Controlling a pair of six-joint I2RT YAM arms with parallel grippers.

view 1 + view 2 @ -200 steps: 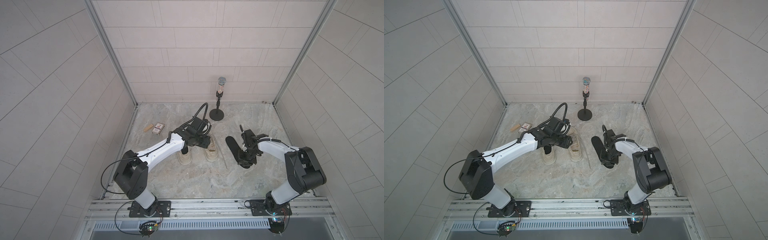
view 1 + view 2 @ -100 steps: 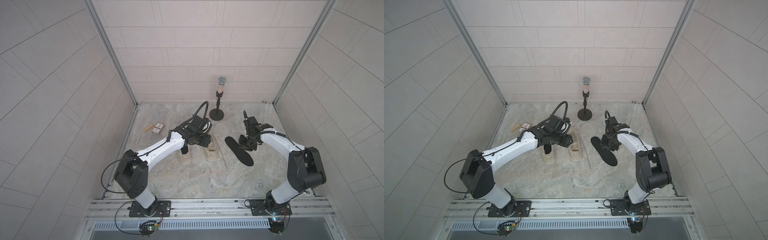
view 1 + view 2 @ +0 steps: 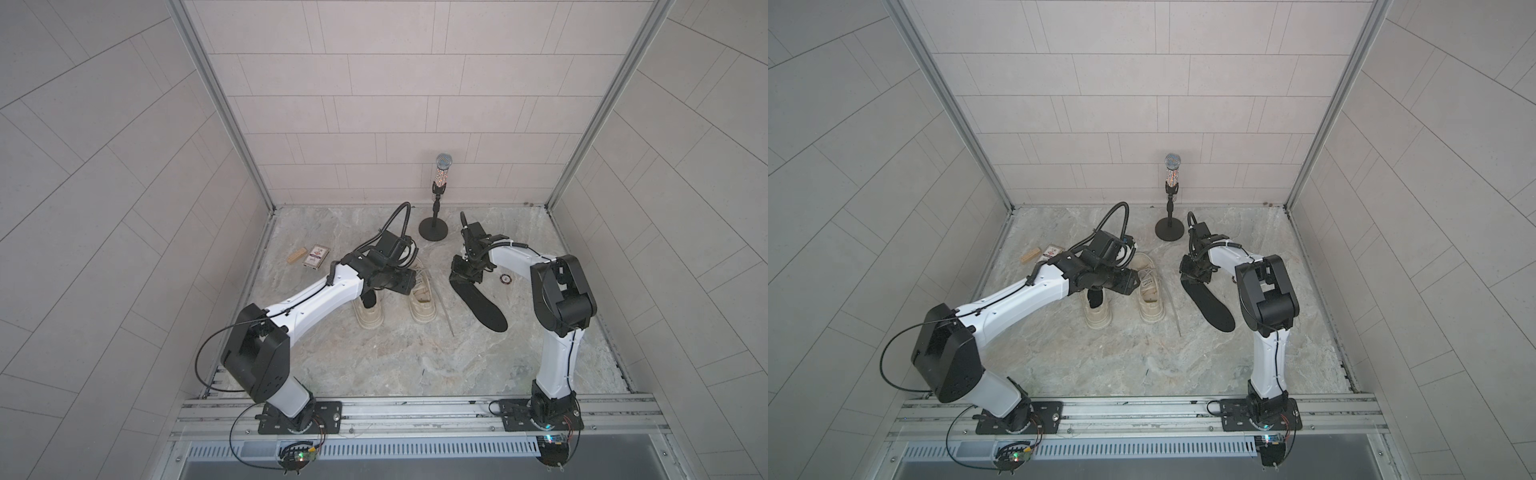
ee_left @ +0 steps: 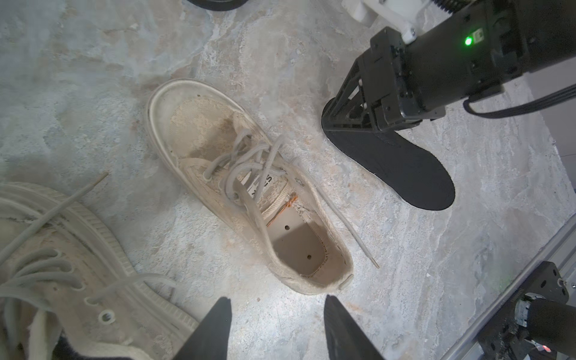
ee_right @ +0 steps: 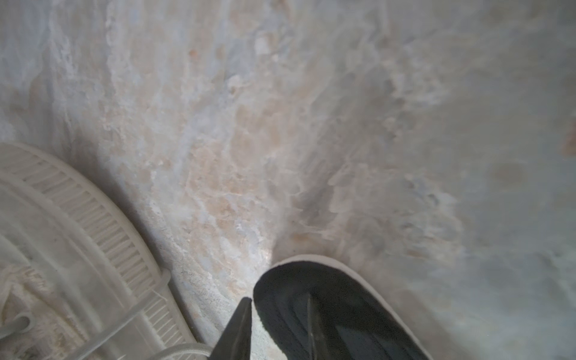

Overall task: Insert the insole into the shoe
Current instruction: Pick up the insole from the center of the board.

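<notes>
From where I stood, the black insole (image 3: 480, 305) lay on the marbled floor (image 3: 395, 365), right of the middle of the frame in both top views. It slanted from upper left to lower right. It was outside the shoe (image 4: 249, 187), near it, with a strip of bare floor between them.

The right gripper (image 3: 464, 275) was set down at the insole's upper-left end. Its jaws stood narrow, one finger (image 5: 237, 330) right beside the insole's rounded edge. I could not tell whether they pinched it or only pressed on it.

The shoe, a worn cream sneaker with loose laces, sat at the centre of the frame. It was the right-hand one of a pair, and its opening was bare and pale inside. The left gripper (image 4: 276, 299) hung by its heel, jaws roughly half apart with nothing between them. The other sneaker (image 3: 368, 318) stood just to the left, partly under the left arm, with a dark patch (image 3: 368, 297) in its opening.

Toward the back wall a microphone (image 3: 441, 183) stood upright on a round base. At the left of the floor a small card box (image 3: 316, 254) and a wooden block (image 3: 297, 255) lay side by side. A small round disc (image 3: 505, 279) lay to the right of the right gripper.
</notes>
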